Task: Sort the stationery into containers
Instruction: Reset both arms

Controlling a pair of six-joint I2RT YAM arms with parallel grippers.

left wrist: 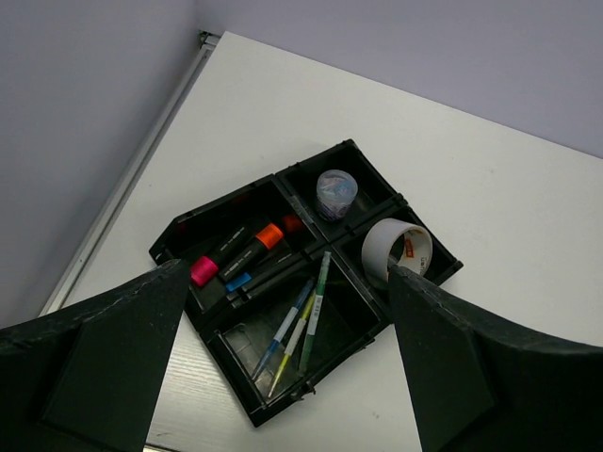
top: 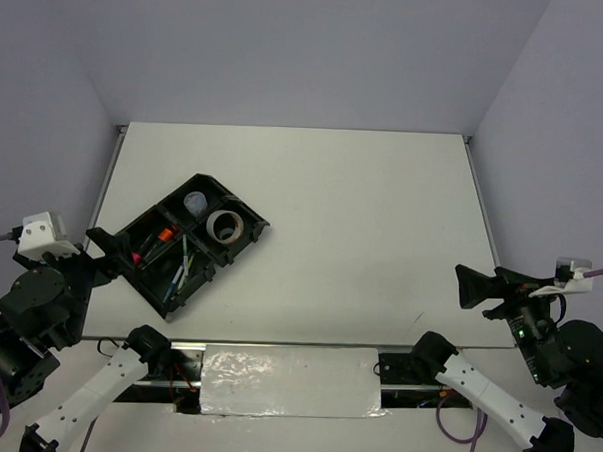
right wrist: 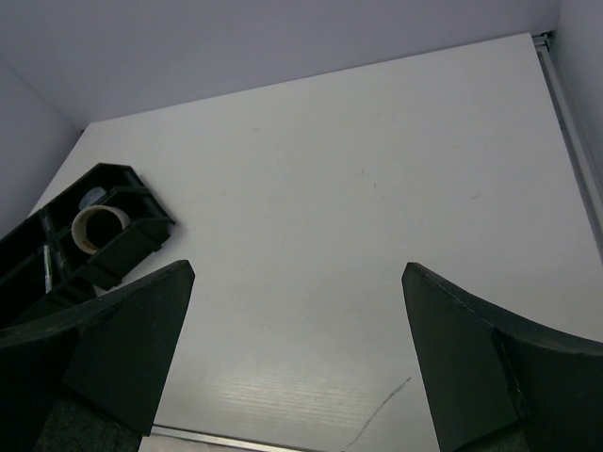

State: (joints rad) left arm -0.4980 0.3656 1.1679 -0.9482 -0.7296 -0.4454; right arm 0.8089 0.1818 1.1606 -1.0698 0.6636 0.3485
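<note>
The black organiser tray (top: pixel 253 230) lies on the left of the table. It holds black highlighters (top: pixel 151 243) with pink, orange and blue ends, slim pens (top: pixel 183 263), a beige tape roll (top: pixel 224 225) and a translucent cup (top: pixel 194 202), each kind in its own compartment. The left wrist view shows the tray (left wrist: pixel 236 386), highlighters (left wrist: pixel 270 235), pens (left wrist: pixel 300 325), roll (left wrist: pixel 396 250) and cup (left wrist: pixel 335 192). My left gripper (top: pixel 98 249) (left wrist: pixel 287 273) is open and empty, above the tray's near-left side. My right gripper (top: pixel 467 286) (right wrist: pixel 298 268) is open and empty over bare table at the right. No clear ring shows.
Grey walls close the table at the back and both sides. A white foil-covered strip (top: pixel 290 381) runs along the near edge between the arm bases. The tray's right end (right wrist: pixel 141 226) shows at the left of the right wrist view.
</note>
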